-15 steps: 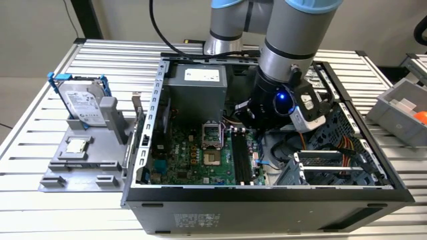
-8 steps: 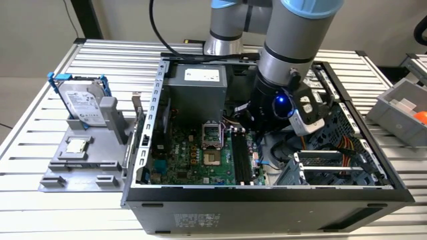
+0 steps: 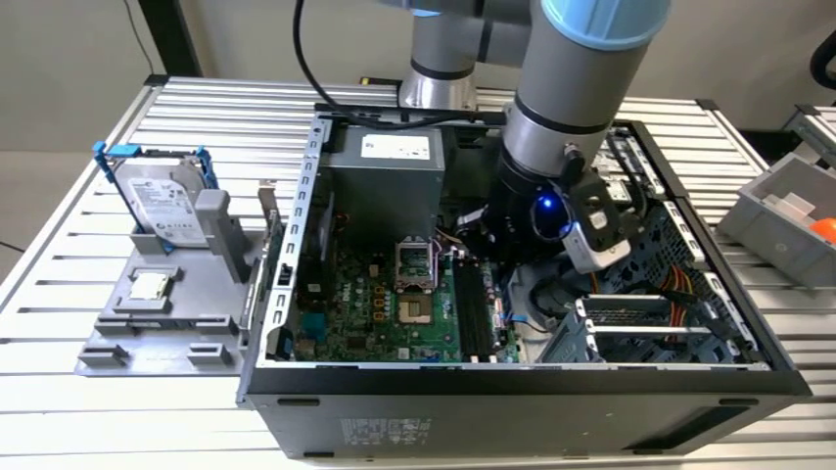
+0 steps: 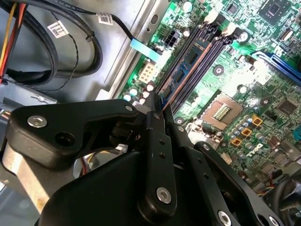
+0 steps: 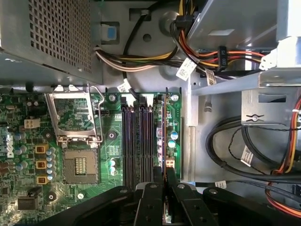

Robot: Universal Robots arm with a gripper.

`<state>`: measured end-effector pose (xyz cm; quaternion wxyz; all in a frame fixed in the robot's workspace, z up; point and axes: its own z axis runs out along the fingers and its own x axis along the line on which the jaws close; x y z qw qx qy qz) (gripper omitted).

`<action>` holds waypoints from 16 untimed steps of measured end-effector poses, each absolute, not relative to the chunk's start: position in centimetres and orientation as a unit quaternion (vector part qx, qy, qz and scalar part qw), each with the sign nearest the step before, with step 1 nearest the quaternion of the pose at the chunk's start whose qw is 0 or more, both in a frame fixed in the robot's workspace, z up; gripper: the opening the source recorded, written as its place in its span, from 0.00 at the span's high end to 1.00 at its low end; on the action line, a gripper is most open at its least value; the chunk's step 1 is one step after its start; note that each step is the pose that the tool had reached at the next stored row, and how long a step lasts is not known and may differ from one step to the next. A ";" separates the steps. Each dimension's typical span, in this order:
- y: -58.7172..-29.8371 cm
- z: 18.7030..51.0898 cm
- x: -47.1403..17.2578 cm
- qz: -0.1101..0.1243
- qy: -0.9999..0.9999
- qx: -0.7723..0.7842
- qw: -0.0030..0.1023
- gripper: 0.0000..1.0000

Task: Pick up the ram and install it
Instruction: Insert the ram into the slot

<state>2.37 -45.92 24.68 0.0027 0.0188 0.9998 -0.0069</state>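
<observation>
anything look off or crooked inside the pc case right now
Nothing stands out. The thin green ram stick stands edge-on in line with the black memory slots, its near end between the fingers of the black gripper. The processor socket's metal cover is open.

ram slot: my gripper [image 5: 164,176] sits low inside the case, fingers closed edge-on around the ram [image 5: 163,136] held above the board beside the outermost slot
inner side: 4 empty dark slots [image 5: 136,141] just beside me
outer side: metal drive cage wall [image 5: 188,141] close by
behind: cable bundle [image 5: 141,59] and power supply [image 5: 47,33]
</observation>
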 end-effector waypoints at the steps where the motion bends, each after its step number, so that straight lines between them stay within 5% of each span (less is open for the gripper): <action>1: -45.9 24.6 2.4 -0.007 1.000 0.019 0.002 1.00; 16: -46.1 23.6 2.2 -0.014 1.000 0.019 0.001 1.00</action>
